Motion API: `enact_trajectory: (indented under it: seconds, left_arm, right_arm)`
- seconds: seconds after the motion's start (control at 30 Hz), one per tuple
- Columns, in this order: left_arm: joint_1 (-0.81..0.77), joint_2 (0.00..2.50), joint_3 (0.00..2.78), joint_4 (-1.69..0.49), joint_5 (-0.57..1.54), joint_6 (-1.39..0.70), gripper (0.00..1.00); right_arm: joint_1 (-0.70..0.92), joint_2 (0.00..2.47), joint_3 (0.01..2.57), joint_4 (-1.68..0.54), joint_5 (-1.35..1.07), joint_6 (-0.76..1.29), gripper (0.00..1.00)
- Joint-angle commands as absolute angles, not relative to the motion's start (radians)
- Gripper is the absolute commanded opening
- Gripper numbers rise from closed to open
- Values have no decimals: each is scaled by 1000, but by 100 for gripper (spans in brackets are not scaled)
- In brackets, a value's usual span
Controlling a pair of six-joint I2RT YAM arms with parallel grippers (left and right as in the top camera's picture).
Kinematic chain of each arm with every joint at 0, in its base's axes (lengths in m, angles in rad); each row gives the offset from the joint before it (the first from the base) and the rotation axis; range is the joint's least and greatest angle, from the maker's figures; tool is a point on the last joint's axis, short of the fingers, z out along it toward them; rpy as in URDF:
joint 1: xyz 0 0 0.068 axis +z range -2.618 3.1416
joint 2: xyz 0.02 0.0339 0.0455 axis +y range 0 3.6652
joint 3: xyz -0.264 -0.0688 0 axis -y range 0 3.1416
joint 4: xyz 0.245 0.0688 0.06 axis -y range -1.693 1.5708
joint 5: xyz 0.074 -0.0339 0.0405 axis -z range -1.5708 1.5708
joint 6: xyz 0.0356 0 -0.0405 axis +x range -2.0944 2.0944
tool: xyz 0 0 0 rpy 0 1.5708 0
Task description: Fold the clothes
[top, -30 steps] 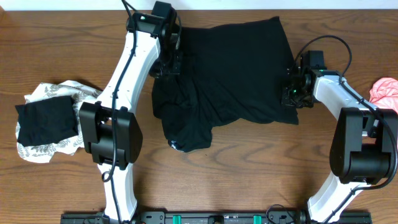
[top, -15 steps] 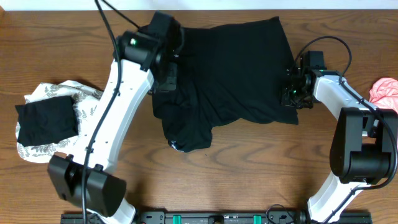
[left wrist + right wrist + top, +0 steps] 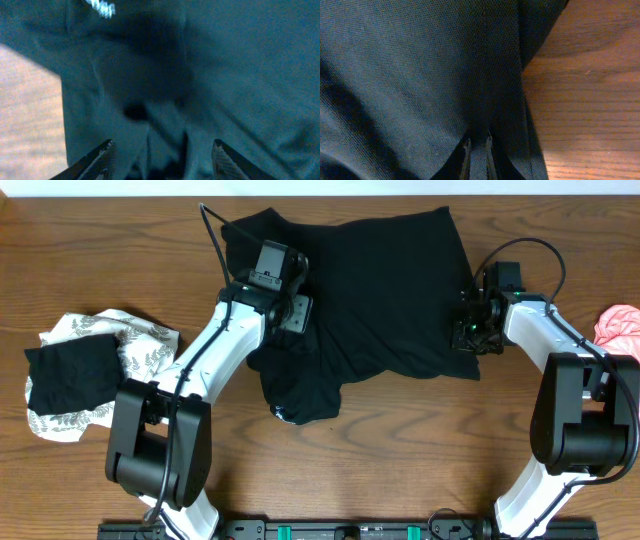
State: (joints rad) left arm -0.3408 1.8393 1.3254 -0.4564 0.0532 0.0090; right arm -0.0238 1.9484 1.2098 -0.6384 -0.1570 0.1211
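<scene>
A large black shirt [image 3: 375, 295] lies spread across the middle of the table, rumpled at its left and lower parts. My left gripper [image 3: 298, 312] hovers over the shirt's left side, jaws open and empty [image 3: 162, 150] above the dark fabric [image 3: 225, 65] with small white lettering [image 3: 100, 7]. My right gripper [image 3: 470, 330] is at the shirt's right edge, jaws shut [image 3: 476, 150] on a thin fold of the black fabric [image 3: 420, 65].
A white leaf-print garment [image 3: 140, 345] with a black piece [image 3: 72, 373] on it lies at the left. A pink garment [image 3: 620, 328] lies at the right edge. Bare wood table [image 3: 400, 440] shows in front.
My left gripper has shifted only slightly and is still over the shirt's upper left part. The shirt's upper left corner now lies uncovered. The right arm has not moved.
</scene>
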Motion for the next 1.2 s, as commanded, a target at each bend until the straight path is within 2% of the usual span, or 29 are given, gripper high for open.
enact_trajectory:
  seconds: [0.0, 0.53, 0.57, 0.67, 0.73, 0.77, 0.93, 1.17]
  left_arm:
    - [-321, 1889, 1330, -402, 60, 49, 63]
    - [-236, 2013, 1330, -274, 36, 95, 61]
    - [-234, 2013, 1330, -275, 34, 97, 54]
    - [-230, 2011, 1331, -278, 2, 120, 22]
    - [-229, 2008, 1335, -287, -75, 120, 9]
    - [-227, 2003, 1335, -296, -119, 120, 6]
    - [-210, 1966, 1336, -313, -284, 143, 6]
    - [-143, 1954, 1353, -292, -308, 165, 6]
  right_arm:
    - [-25, 1935, 1217, -637, -162, 126, 11]
    - [-25, 1935, 1217, -638, -161, 126, 11]
    - [-25, 1935, 1217, -639, -161, 126, 11]
    - [-25, 1935, 1217, -645, -161, 126, 11]
    - [-25, 1935, 1217, -646, -161, 126, 11]
    - [-25, 1935, 1217, -647, -161, 126, 11]
    - [-25, 1935, 1217, -648, -160, 126, 10]
    - [-25, 1936, 1217, -675, -17, 126, 8]
